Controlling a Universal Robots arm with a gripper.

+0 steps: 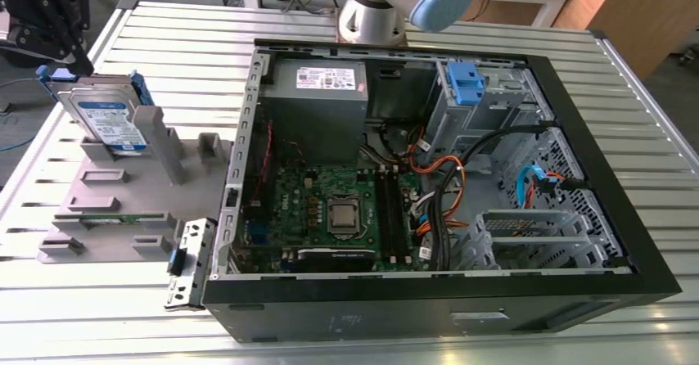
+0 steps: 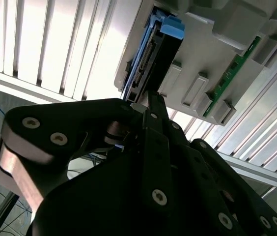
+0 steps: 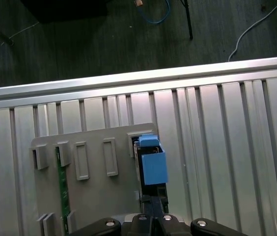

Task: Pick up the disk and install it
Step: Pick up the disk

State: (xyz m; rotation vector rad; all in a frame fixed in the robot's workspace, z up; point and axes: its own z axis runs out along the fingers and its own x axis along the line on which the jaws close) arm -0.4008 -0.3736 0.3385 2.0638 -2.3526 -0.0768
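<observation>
Disk (image 1: 107, 119): stood upright in grey holder (image 1: 120, 195) on tabletop (image 1: 87, 316).
Jaws: placed at disk's top edge; shut, holding nothing.

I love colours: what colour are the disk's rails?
Blue rails on the disk, best in exterior view.

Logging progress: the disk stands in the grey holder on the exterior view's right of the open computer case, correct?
No. The disk stands in the grey holder on the exterior view's left of the open computer case, not its right; the exterior view shows this.
</observation>
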